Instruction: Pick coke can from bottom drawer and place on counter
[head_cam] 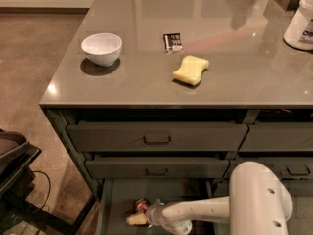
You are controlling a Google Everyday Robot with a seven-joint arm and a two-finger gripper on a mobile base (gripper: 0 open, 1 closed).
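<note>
Your gripper (139,215) sits low in the open bottom drawer (117,199), right against the red can (142,204) (whether it has closed on the can, you cannot tell), below the bench (142,84).

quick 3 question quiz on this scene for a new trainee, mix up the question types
1. True or false: the coke can already stands on the counter.
2. Where is the gripper? A: above the counter. B: down in the open bottom drawer, at the can. C: out of view.
3. Fill in: in the camera view, the yellow sponge lies to the ___ of the white bowl.

Key: 1 false; 2 B; 3 right.
</note>
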